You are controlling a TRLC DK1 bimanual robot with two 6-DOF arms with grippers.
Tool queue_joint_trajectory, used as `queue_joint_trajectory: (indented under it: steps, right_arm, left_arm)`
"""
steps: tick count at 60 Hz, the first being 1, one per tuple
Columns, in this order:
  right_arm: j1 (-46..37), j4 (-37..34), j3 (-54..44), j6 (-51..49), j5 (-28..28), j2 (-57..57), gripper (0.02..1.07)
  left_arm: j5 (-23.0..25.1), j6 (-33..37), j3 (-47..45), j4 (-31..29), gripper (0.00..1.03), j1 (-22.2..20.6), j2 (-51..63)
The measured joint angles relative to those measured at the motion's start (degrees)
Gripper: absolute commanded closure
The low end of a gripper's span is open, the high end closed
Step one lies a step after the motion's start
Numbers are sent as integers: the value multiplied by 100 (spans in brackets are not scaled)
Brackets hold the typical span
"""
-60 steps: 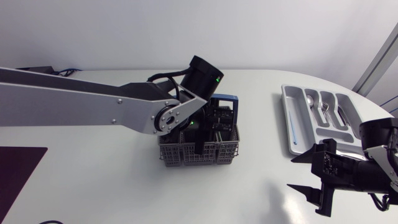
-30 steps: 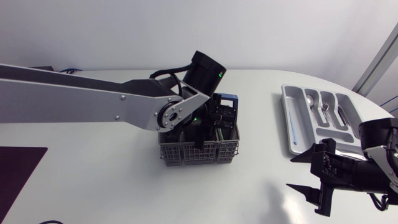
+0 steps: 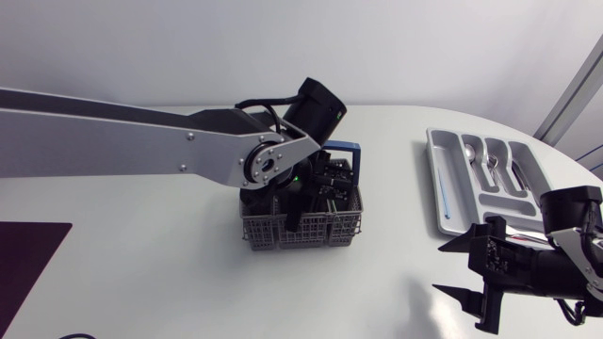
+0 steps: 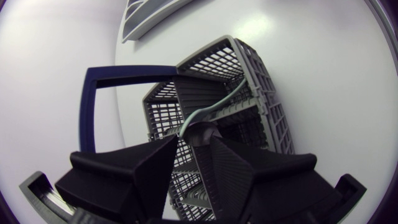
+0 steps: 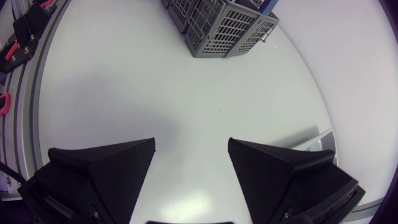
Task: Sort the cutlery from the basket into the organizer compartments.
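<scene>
The grey mesh basket with a blue handle stands mid-table. My left gripper reaches down into it. In the left wrist view its fingers press from both sides on the dark end of a piece of cutlery, whose thin silvery stem curves away into a basket compartment. The grey organizer lies at the far right, holding a spoon and other pieces. My right gripper hovers open in front of the organizer, with only bare table between its fingers.
A dark mat lies at the table's front left edge. In the right wrist view the basket is far ahead of the gripper, and the organizer's corner lies beside one finger. White tabletop lies between basket and organizer.
My left wrist has shifted a little to the right over the basket, keeping its grip. The right gripper has edged slightly toward the table's front edge.
</scene>
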Motion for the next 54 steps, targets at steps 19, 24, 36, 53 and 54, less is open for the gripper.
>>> queue_joint_trajectory:
  steps: [19, 24, 36, 53, 54]
  right_arm:
    - [0, 22, -20, 0, 0, 0, 22]
    - [0, 22, -46, -2, 0, 0, 22]
    - [0, 24, -70, 0, 0, 0, 22]
    - [-2, 39, -70, -2, 0, -2, 22]
    - [-2, 39, -70, 0, 0, -2, 22]
  left_arm:
    - [142, -55, 234, -319, 65, 214, 199]
    - [223, -153, 339, -393, 65, 271, 271]
    - [433, -369, 437, -490, 65, 321, 315]
    - [544, -503, 442, -649, 65, 330, 315]
    - [564, -503, 442, -671, 65, 330, 315]
